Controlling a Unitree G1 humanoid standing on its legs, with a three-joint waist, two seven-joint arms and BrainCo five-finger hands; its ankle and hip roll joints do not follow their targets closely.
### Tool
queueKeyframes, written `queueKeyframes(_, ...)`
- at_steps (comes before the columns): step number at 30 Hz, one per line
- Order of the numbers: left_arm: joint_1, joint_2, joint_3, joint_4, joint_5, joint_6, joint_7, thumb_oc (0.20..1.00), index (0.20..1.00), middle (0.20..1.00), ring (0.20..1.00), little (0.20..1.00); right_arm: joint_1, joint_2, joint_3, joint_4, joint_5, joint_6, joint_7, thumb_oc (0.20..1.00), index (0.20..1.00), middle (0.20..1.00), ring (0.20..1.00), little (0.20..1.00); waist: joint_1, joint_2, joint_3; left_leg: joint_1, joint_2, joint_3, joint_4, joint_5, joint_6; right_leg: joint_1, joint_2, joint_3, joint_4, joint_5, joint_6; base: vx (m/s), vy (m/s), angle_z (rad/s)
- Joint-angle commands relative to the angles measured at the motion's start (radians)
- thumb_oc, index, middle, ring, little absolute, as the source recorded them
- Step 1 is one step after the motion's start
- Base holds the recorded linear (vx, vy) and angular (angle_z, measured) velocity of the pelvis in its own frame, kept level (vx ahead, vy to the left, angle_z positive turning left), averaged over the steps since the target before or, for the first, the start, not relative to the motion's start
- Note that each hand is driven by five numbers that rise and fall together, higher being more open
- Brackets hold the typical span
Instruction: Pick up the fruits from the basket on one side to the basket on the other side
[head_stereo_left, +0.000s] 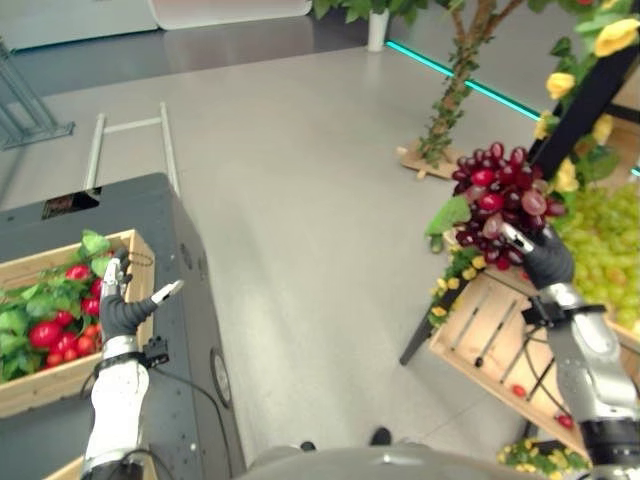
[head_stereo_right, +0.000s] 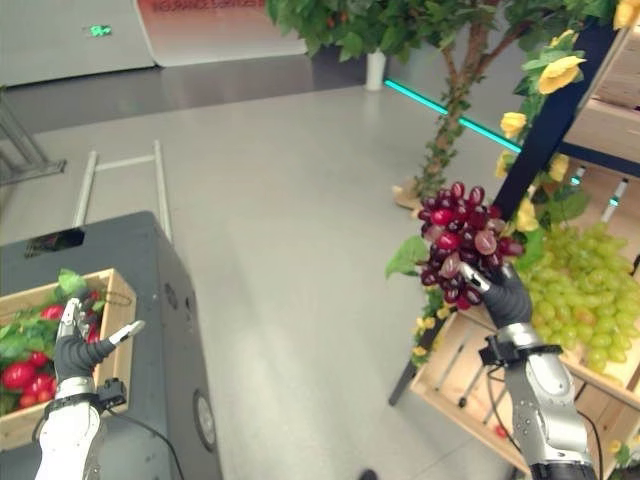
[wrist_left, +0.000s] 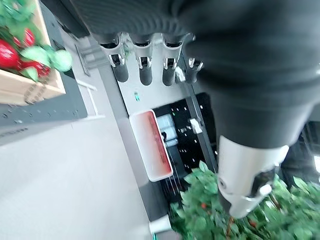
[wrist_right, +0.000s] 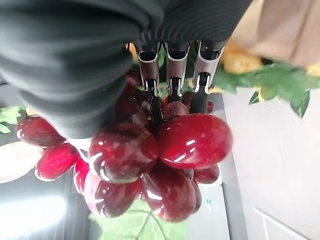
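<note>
My right hand (head_stereo_left: 545, 258) is raised on the right, shut on a bunch of dark red grapes (head_stereo_left: 498, 196) with a green leaf (head_stereo_left: 447, 214). Up close, the red grapes (wrist_right: 160, 160) fill the space under its curled fingers (wrist_right: 172, 70). Below and behind it a wooden crate (head_stereo_left: 500, 340) holds green grapes (head_stereo_left: 600, 240). On the left, a wooden crate (head_stereo_left: 140, 262) of red fruit (head_stereo_left: 45, 333) and leaves sits on a dark grey cabinet (head_stereo_left: 150, 210). My left hand (head_stereo_left: 122, 310) hovers at that crate's near right corner, open, fingers (wrist_left: 145, 62) straight and holding nothing.
A dark slanted stand (head_stereo_left: 590, 95) with yellow flowers (head_stereo_left: 560, 85) rises at the left side of the right crate. A vine-wrapped tree trunk (head_stereo_left: 455, 70) stands further back. Open grey floor (head_stereo_left: 300, 200) lies between the two crates. A metal rail frame (head_stereo_left: 130, 140) lies behind the cabinet.
</note>
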Motion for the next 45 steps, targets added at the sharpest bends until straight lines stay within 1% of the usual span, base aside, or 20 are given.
queueKeyframes(1, -0.01, 0.07, 0.031, -0.062, 0.047, -0.047, -0.001, 1.0, 1.0, 1.0, 1.0, 1.0, -0.069, 0.002, -0.074, -0.06, 0.016, -0.053, 0.007, 0.2, 0.2, 0.2, 0.2, 0.2, 0.007, -0.032, -0.051, -0.013, -0.051, -0.071, 0.054, -0.086, -0.032, -0.01, -0.039, 0.015, -0.039, 0.077, 0.064, 0.03, 0.035, 0.04)
queueKeyframes(12, 0.001, 0.069, 0.048, -0.078, 0.061, -0.036, 0.0, 1.0, 1.0, 1.0, 1.0, 1.0, -0.065, 0.004, -0.087, -0.144, 0.052, -0.041, 0.026, 0.2, 0.2, 0.2, 0.2, 0.2, 0.002, -0.047, -0.07, 0.005, -0.068, -0.071, 0.059, -0.105, -0.017, 0.016, -0.066, -0.032, -0.041, 0.113, 0.078, 0.02, 0.031, 0.02)
queueKeyframes(18, 0.012, 0.068, 0.059, -0.086, 0.062, -0.032, -0.011, 1.0, 1.0, 1.0, 1.0, 1.0, -0.011, -0.005, -0.135, -0.179, 0.049, -0.032, 0.042, 0.2, 0.2, 0.2, 0.2, 0.2, -0.022, -0.051, -0.063, 0.014, -0.078, -0.058, 0.07, -0.116, -0.012, 0.005, -0.087, -0.031, -0.006, 0.139, 0.091, -0.01, 0.06, 0.01)
queueKeyframes(23, 0.022, 0.058, 0.055, -0.072, 0.061, -0.026, -0.02, 1.0, 1.0, 1.0, 1.0, 1.0, 0.051, 0.001, -0.188, -0.179, 0.039, -0.032, 0.045, 0.2, 0.2, 0.2, 0.2, 0.2, -0.052, -0.049, -0.056, 0.028, -0.099, -0.024, 0.057, -0.119, -0.008, -0.008, -0.135, -0.024, -0.02, 0.196, 0.116, -0.02, 0.067, -0.14)
queueKeyframes(24, 0.021, 0.059, 0.056, -0.071, 0.062, -0.025, -0.024, 1.0, 1.0, 1.0, 1.0, 1.0, 0.059, -0.002, -0.195, -0.177, 0.034, -0.032, 0.043, 0.2, 0.2, 0.2, 0.2, 0.2, -0.05, -0.047, -0.053, 0.032, -0.099, -0.011, 0.052, -0.124, -0.01, -0.008, -0.149, -0.025, -0.036, 0.214, 0.128, -0.07, 0.034, -0.27)
queueKeyframes(25, 0.017, 0.062, 0.055, -0.074, 0.061, -0.023, -0.025, 1.0, 1.0, 1.0, 1.0, 1.0, 0.057, -0.005, -0.197, -0.173, 0.033, -0.04, 0.038, 0.2, 0.2, 0.2, 0.2, 0.2, -0.047, -0.045, -0.047, 0.027, -0.097, 0.004, 0.052, -0.119, -0.013, -0.011, -0.173, -0.047, -0.041, 0.238, 0.139, -0.11, 0.036, -0.4)
queueKeyframes(26, 0.018, 0.066, 0.052, -0.074, 0.061, -0.022, -0.027, 1.0, 1.0, 1.0, 1.0, 1.0, 0.056, -0.012, -0.194, -0.169, 0.028, -0.045, 0.029, 0.2, 0.2, 0.2, 0.2, 0.2, -0.036, -0.041, -0.042, 0.021, -0.091, 0.024, 0.051, -0.113, -0.015, -0.005, -0.202, -0.109, -0.041, 0.239, 0.143, -0.1, 0.042, -0.66)
queueKeyframes(27, 0.021, 0.074, 0.057, -0.077, 0.06, -0.021, -0.026, 1.0, 1.0, 1.0, 1.0, 1.0, 0.04, -0.017, -0.189, -0.16, 0.029, -0.049, 0.019, 0.2, 0.2, 0.2, 0.2, 0.2, -0.008, -0.03, -0.045, 0.025, -0.075, 0.053, 0.04, -0.122, -0.027, 0.027, -0.239, -0.229, -0.026, 0.22, 0.162, -0.12, 0.063, -0.82)
queueKeyframes(29, 0.027, 0.078, 0.058, -0.082, 0.052, -0.022, -0.017, 1.0, 1.0, 1.0, 1.0, 1.0, 0.005, -0.024, -0.171, -0.144, 0.035, -0.045, 0.002, 0.2, 0.2, 0.2, 0.2, 0.2, 0.007, -0.014, -0.037, 0.021, -0.062, 0.103, 0.025, -0.11, -0.028, 0.048, -0.295, -0.36, 0.051, 0.227, 0.159, -0.11, 0.061, -0.98)
queueKeyframes(30, 0.025, 0.082, 0.061, -0.082, 0.044, -0.025, -0.01, 1.0, 1.0, 1.0, 1.0, 1.0, -0.015, -0.03, -0.163, -0.136, 0.039, -0.042, 0.0, 0.2, 0.2, 0.2, 0.2, 0.2, -0.001, -0.007, -0.029, 0.027, -0.058, 0.11, 0.018, -0.107, -0.02, 0.048, -0.3, -0.373, 0.121, 0.218, 0.158, -0.05, 0.039, -0.85)
queueKeyframes(31, 0.024, 0.081, 0.063, -0.08, 0.043, -0.026, -0.01, 1.0, 1.0, 1.0, 1.0, 1.0, -0.021, -0.032, -0.16, -0.133, 0.04, -0.042, 0.001, 0.2, 0.2, 0.2, 0.2, 0.2, -0.003, -0.008, -0.025, 0.03, -0.061, 0.11, 0.016, -0.108, -0.019, 0.042, -0.31, -0.368, 0.14, 0.208, 0.159, 0.0, 0.046, -0.91)
queueKeyframes(32, 0.03, 0.086, 0.071, -0.087, 0.041, -0.023, 0.003, 1.0, 1.0, 1.0, 1.0, 1.0, -0.041, -0.041, -0.152, -0.133, 0.039, -0.034, -0.003, 0.2, 0.2, 0.2, 0.2, 0.2, -0.011, 0.005, -0.015, 0.047, -0.061, 0.129, 0.011, -0.117, -0.002, 0.016, -0.308, -0.386, 0.277, 0.197, 0.164, 0.04, 0.009, -0.56)
queueKeyframes(34, 0.036, 0.086, 0.074, -0.092, 0.037, -0.018, 0.012, 1.0, 1.0, 1.0, 1.0, 1.0, -0.043, -0.046, -0.143, -0.137, 0.044, -0.03, 0.0, 0.2, 0.2, 0.2, 0.2, 0.2, -0.013, 0.009, -0.013, 0.065, -0.057, 0.166, 0.013, -0.135, 0.005, 0.016, -0.351, -0.43, 0.35, 0.197, 0.168, 0.03, -0.047, -0.86)
queueKeyframes(35, 0.036, 0.087, 0.07, -0.087, 0.035, -0.017, 0.014, 1.0, 1.0, 1.0, 1.0, 1.0, -0.045, -0.052, -0.139, -0.136, 0.038, -0.027, -0.002, 0.2, 0.2, 0.2, 0.2, 0.2, -0.017, 0.007, -0.015, 0.068, -0.055, 0.181, 0.016, -0.143, 0.007, 0.026, -0.36, -0.434, 0.342, 0.187, 0.165, -0.02, -0.133, -1.14)
queueKeyframes(37, 0.031, 0.09, 0.062, -0.084, 0.032, -0.021, 0.016, 1.0, 1.0, 1.0, 1.0, 1.0, -0.055, -0.055, -0.131, -0.13, 0.033, -0.028, -0.01, 0.2, 0.2, 0.2, 0.2, 0.2, -0.016, -0.003, -0.017, 0.063, -0.053, 0.207, 0.022, -0.148, 0.009, 0.044, -0.354, -0.433, 0.297, 0.177, 0.16, -0.04, -0.18, -0.65)
queueKeyframes(38, 0.036, 0.085, 0.06, -0.074, 0.017, -0.027, 0.025, 1.0, 1.0, 1.0, 1.0, 1.0, -0.076, -0.064, -0.129, -0.119, 0.044, -0.029, -0.016, 0.2, 0.2, 0.2, 0.2, 0.2, -0.007, -0.014, -0.023, 0.045, -0.039, 0.245, 0.021, -0.136, 0.007, 0.051, -0.309, -0.415, 0.199, 0.148, 0.146, -0.03, -0.269, -0.41)
queueKeyframes(39, 0.036, 0.079, 0.056, -0.07, 0.011, -0.029, 0.026, 1.0, 1.0, 1.0, 1.0, 1.0, -0.083, -0.065, -0.124, -0.113, 0.046, -0.035, -0.024, 0.2, 0.2, 0.2, 0.2, 0.2, -0.001, -0.017, -0.026, 0.037, -0.03, 0.269, 0.025, -0.133, 0.002, 0.051, -0.297, -0.413, 0.165, 0.139, 0.143, -0.03, -0.277, -0.6)
queueKeyframes(40, 0.036, 0.079, 0.057, -0.069, 0.01, -0.03, 0.026, 1.0, 1.0, 1.0, 1.0, 1.0, -0.085, -0.066, -0.123, -0.111, 0.047, -0.036, -0.025, 0.2, 0.2, 0.2, 0.2, 0.2, 0.003, -0.016, -0.027, 0.035, -0.027, 0.275, 0.027, -0.132, 0.0, 0.048, -0.291, -0.41, 0.158, 0.139, 0.139, -0.01, -0.239, -0.77)
queueKeyframes(42, 0.039, 0.062, 0.045, -0.037, -0.029, -0.039, 0.023, 1.0, 1.0, 1.0, 1.0, 1.0, -0.08, -0.058, -0.109, -0.111, 0.053, -0.047, -0.034, 0.2, 0.2, 0.2, 0.2, 0.2, -0.003, -0.025, -0.026, 0.021, 0.011, 0.318, 0.031, -0.122, -0.018, 0.007, -0.242, -0.358, 0.105, 0.122, 0.116, 0.01, -0.342, -1.04)
queueKeyframes(45, 0.044, 0.06, 0.036, -0.042, -0.024, -0.041, 0.017, 1.0, 1.0, 1.0, 1.0, 1.0, -0.063, -0.064, -0.108, -0.125, 0.048, -0.048, -0.031, 0.2, 0.2, 0.2, 0.2, 0.2, -0.011, -0.035, -0.027, 0.011, 0.039, 0.353, 0.04, -0.122, -0.031, -0.006, -0.212, -0.349, 0.06, 0.119, 0.104, 0.01, -0.242, -0.92)
